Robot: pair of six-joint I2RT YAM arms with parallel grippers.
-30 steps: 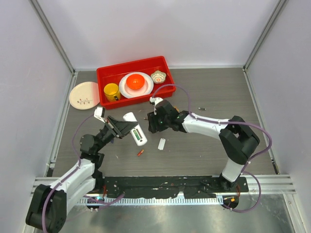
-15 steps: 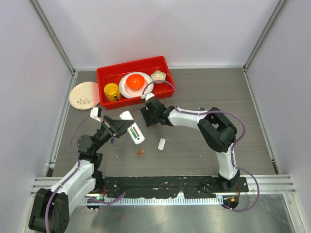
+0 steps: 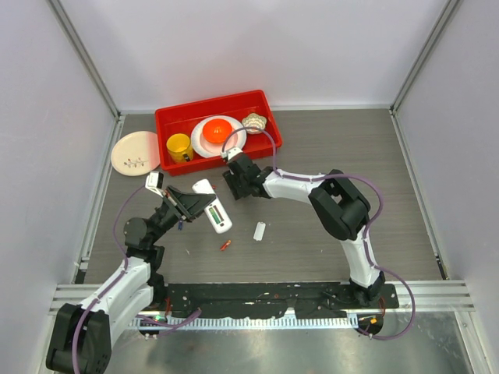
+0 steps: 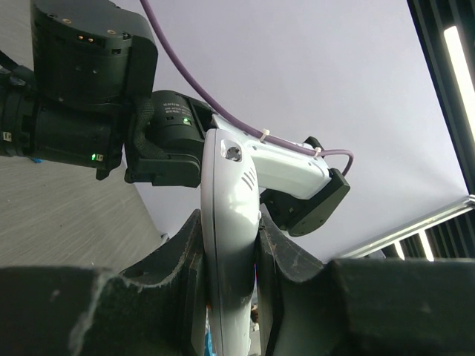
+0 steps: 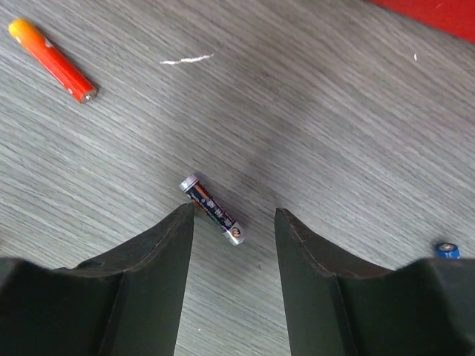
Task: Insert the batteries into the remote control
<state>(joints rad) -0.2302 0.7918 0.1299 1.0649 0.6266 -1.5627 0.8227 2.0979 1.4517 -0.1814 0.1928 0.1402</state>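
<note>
The right gripper (image 5: pixel 234 222) had slid left across the table (image 5: pixel 334 111) — its fingers were apart, right above a dark battery (image 5: pixel 213 210). The left gripper (image 4: pixel 228 230) squeezed the remote control (image 4: pixel 231 167) — ready for loading.

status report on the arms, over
Left gripper shut on slim white plastic remote. Right gripper open over dark blue cylindrical battery on grey table. Nothing between.
</note>
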